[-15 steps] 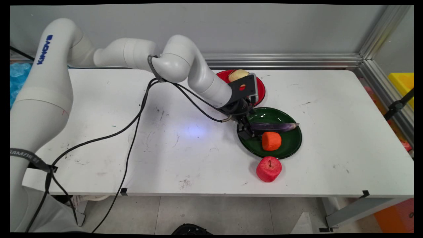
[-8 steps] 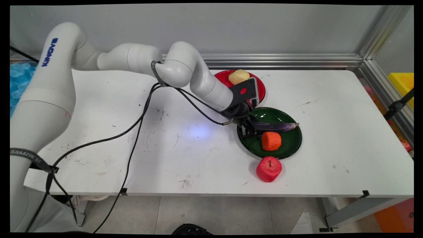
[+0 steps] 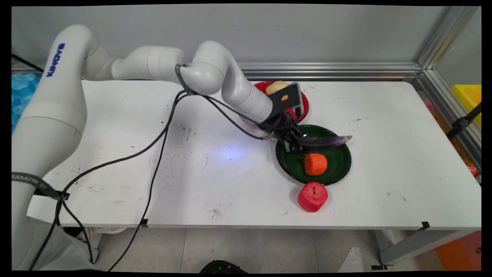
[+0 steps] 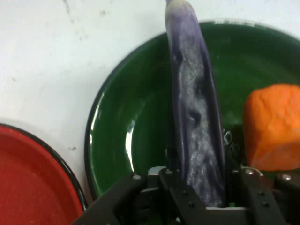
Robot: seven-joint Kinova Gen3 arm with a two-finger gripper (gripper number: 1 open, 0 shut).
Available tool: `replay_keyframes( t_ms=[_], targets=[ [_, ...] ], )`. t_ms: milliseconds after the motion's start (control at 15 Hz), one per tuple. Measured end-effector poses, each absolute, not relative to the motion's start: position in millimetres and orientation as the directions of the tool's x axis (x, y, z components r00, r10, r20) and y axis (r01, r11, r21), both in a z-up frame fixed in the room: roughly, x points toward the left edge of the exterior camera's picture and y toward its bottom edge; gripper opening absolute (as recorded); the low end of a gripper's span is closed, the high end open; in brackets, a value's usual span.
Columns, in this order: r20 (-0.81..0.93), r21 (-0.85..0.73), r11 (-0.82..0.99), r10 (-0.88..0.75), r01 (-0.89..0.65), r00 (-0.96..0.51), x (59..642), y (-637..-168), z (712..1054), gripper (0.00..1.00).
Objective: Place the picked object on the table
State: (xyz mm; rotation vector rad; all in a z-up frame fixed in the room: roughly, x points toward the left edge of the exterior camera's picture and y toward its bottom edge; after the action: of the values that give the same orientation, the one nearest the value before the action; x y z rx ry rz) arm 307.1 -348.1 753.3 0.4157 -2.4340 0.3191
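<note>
Gripping the purple eggplant (image 3: 321, 141) by one end, the gripper (image 3: 293, 145) has its jaws closed on it above the left part of the green plate (image 3: 338, 171); the eggplant reaches out level over the plate, its far tip past the right rim. An orange piece (image 3: 315, 164) sits in the plate just beside the eggplant. A red apple (image 3: 312, 196) lies near the plate's near rim. Behind, a red plate (image 3: 303, 103) holds a yellowish fruit (image 3: 275, 87). The white table (image 3: 384, 134) is bare to the right.
</note>
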Motion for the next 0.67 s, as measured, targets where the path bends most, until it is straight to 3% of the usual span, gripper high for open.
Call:
replay_keyframes(
  t_ms=[667],
  targets=[
    [0.594,-0.080,0.930,-0.244,-0.359,-0.766,357,-331,818,0.00]
  ],
)
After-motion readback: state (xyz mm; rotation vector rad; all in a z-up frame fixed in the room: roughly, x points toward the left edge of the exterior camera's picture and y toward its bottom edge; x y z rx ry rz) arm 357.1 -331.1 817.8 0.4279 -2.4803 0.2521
